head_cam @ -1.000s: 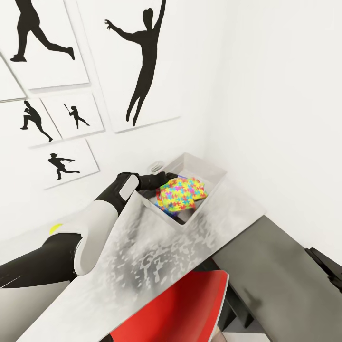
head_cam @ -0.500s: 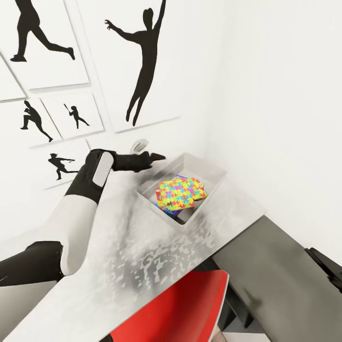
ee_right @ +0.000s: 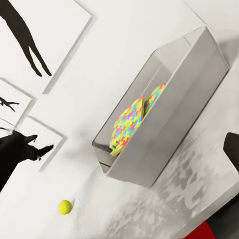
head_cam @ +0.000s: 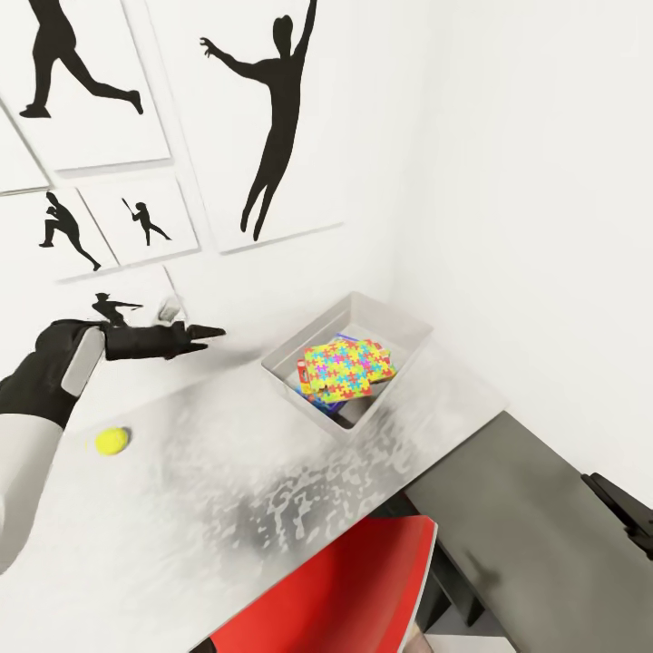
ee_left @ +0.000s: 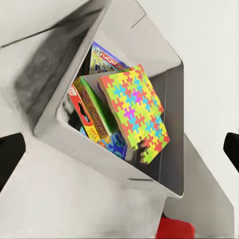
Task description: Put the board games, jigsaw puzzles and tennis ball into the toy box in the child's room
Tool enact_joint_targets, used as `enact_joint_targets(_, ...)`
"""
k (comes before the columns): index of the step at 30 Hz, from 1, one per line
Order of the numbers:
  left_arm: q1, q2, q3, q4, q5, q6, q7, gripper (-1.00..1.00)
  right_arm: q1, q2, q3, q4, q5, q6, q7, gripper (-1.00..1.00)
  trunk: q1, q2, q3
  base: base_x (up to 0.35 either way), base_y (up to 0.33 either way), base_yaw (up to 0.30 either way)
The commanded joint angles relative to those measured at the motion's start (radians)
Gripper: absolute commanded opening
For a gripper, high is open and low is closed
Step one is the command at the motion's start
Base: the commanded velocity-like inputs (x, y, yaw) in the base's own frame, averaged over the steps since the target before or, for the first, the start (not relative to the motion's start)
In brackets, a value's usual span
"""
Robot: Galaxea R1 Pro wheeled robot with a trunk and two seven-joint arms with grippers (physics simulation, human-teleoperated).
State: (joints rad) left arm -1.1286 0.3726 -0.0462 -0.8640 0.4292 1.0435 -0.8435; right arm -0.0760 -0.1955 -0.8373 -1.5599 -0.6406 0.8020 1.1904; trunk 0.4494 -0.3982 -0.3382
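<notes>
On the table point(head_cam: 272, 508), tennis ball point(head_cam: 112, 441) lies outside toy box point(head_cam: 399, 331).

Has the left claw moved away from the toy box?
Yes. The left claw has pulled back from the toy box, leftward along the wall, toward the tennis ball.

"MONOPOLY" on a board game point(ee_left: 105, 57) lid inside the toy box point(ee_left: 50, 107)

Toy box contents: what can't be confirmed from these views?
- Toys under the jigsaw puzzle: head view, the top puzzle covers them.
- Right gripper: right wrist view, one fingertip at the edge; open or shut unclear.
</notes>
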Motion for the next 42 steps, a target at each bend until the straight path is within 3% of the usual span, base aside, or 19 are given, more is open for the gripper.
enact_joint_targets(1, 0.001, 0.020, -0.024, 0.000, -0.007, 0.004, -0.006, 1.00, -0.001, 0.000, 0.000, 0.000, -0.003, 0.006, 0.000, 1.00, 0.001, -0.002, -0.002, 0.000, 0.000, 0.000)
enact_joint_targets(4, 0.003, 0.062, -0.082, -0.001, -0.025, 0.004, -0.008, 1.00, -0.001, 0.001, 0.000, 0.000, -0.002, 0.006, -0.001, 1.00, 0.001, -0.002, -0.002, 0.000, 0.000, 0.000)
enact_joint_targets(6, 0.004, 0.082, -0.104, -0.001, -0.054, 0.004, -0.008, 1.00, -0.002, 0.002, 0.000, 0.000, -0.002, 0.005, -0.001, 1.00, 0.001, -0.002, -0.002, 0.000, 0.000, 0.000)
enact_joint_targets(10, 0.004, 0.111, -0.117, 0.000, -0.161, 0.004, -0.008, 1.00, -0.002, 0.003, 0.001, 0.000, -0.002, 0.005, -0.003, 1.00, 0.001, -0.002, -0.002, 0.000, 0.000, 0.000)
enact_joint_targets(13, 0.005, 0.119, -0.118, 0.001, -0.234, 0.004, -0.008, 1.00, -0.002, 0.004, 0.003, -0.005, -0.002, 0.004, -0.006, 1.00, 0.001, -0.002, -0.002, 0.000, 0.000, 0.049)
enact_joint_targets(16, 0.006, 0.121, -0.118, 0.001, -0.269, 0.004, -0.006, 1.00, -0.002, 0.003, 0.005, -0.013, -0.002, 0.008, -0.010, 1.00, 0.001, -0.002, -0.002, 0.000, 0.000, 0.130)
enact_joint_targets(21, 0.010, 0.123, -0.117, 0.002, -0.291, 0.004, 0.002, 1.00, -0.002, -0.003, 0.007, -0.020, -0.001, 0.029, -0.013, 1.00, 0.001, -0.002, -0.003, 0.000, 0.000, 0.224)
enact_joint_targets(42, 0.015, 0.122, -0.119, 0.002, -0.298, 0.004, 0.061, 1.00, -0.002, -0.005, 0.005, -0.022, -0.002, 0.044, -0.011, 1.00, 0.001, -0.002, 0.019, 0.000, 0.000, 0.181)
